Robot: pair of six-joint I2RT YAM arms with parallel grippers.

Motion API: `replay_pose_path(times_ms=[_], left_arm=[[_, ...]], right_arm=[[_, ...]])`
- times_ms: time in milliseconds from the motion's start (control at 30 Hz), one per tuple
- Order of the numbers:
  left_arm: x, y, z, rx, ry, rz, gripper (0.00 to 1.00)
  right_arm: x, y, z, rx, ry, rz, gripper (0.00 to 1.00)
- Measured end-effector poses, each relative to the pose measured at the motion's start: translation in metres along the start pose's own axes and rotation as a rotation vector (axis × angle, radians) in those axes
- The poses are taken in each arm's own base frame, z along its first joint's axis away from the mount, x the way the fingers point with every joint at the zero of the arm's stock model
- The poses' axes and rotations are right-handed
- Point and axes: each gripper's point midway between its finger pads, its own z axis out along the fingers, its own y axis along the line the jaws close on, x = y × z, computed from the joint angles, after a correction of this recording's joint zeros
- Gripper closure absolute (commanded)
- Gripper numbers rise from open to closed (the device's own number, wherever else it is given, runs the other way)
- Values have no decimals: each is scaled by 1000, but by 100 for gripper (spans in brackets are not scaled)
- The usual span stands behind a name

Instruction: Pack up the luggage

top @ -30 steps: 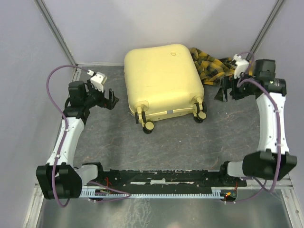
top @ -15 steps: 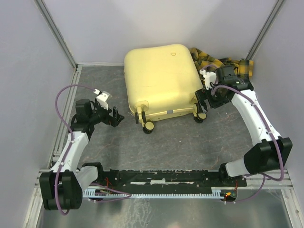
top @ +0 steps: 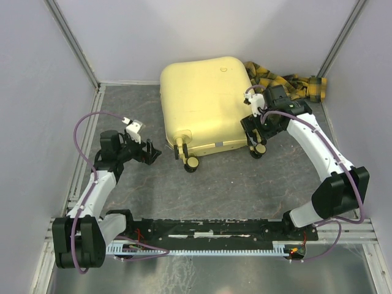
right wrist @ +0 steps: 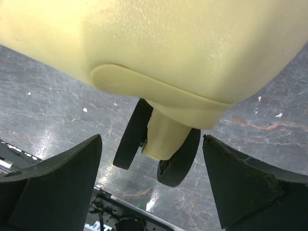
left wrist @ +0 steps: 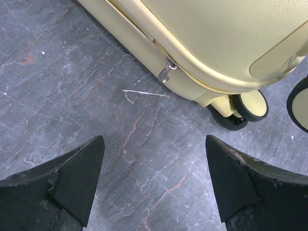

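Observation:
The pale-yellow luggage (top: 205,101) lies shut and flat at the back middle of the table, wheels toward me. My left gripper (top: 153,152) is open and empty, low over the table just left of the near-left wheel (top: 192,163). The left wrist view shows the zipper pull (left wrist: 167,72) on the luggage's side (left wrist: 216,33) and a wheel (left wrist: 250,107). My right gripper (top: 250,136) is open at the luggage's near-right corner. In the right wrist view its jaws stand either side of the double wheel (right wrist: 166,149) under the shell (right wrist: 159,43), apart from it.
A yellow-and-black plaid cloth (top: 285,86) lies bunched behind the luggage's right side. Grey walls and metal rails close the table at the left, back and right. The black base rail (top: 208,229) runs along the near edge.
My right gripper swung from the back right, beside the cloth, down to the luggage's near-right wheel. My left gripper dropped nearer and moved right toward the near-left wheel.

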Motion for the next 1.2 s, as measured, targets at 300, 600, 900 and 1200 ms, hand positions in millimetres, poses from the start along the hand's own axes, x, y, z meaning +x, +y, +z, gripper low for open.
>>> replay_pose_path(times_ms=[300,600,900,1200], left_arm=[[7,-15,5,94,5,135,19],[24,-18,29,241,26,236,39],[11,-8,50,258,-52,292,42],[6,-11,63,302,-87,295,46]], right_arm=[[12,-1,14,46,34,9,53],[11,-1,10,56,28,42,98],[-2,-6,-5,88,14,44,98],[6,-7,10,85,26,50,98]])
